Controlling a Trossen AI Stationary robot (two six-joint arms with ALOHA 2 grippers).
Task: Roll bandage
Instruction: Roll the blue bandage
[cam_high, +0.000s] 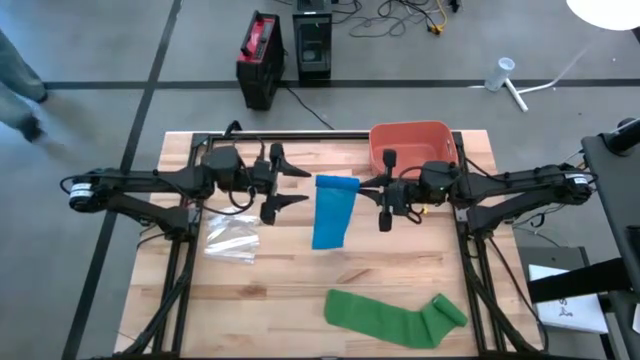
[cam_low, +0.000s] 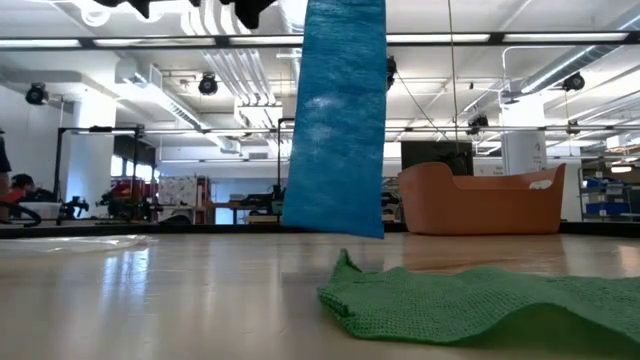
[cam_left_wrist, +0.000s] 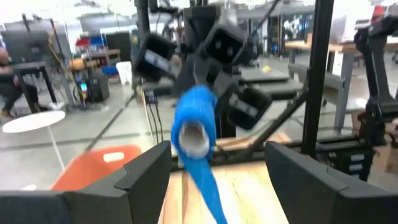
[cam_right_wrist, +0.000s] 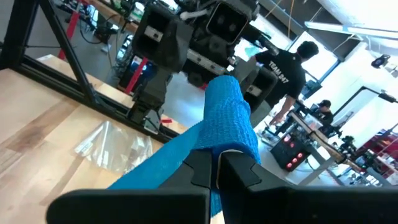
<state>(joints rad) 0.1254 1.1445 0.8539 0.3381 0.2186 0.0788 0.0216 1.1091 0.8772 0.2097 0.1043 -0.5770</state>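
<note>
Right wrist view: right gripper clamps soft, limp blue bandage at its roll; left gripper gapes alongside.

Grey concrete floor (dark seams crossing it), ceiling strip lights, a person among workbenches.
</note>
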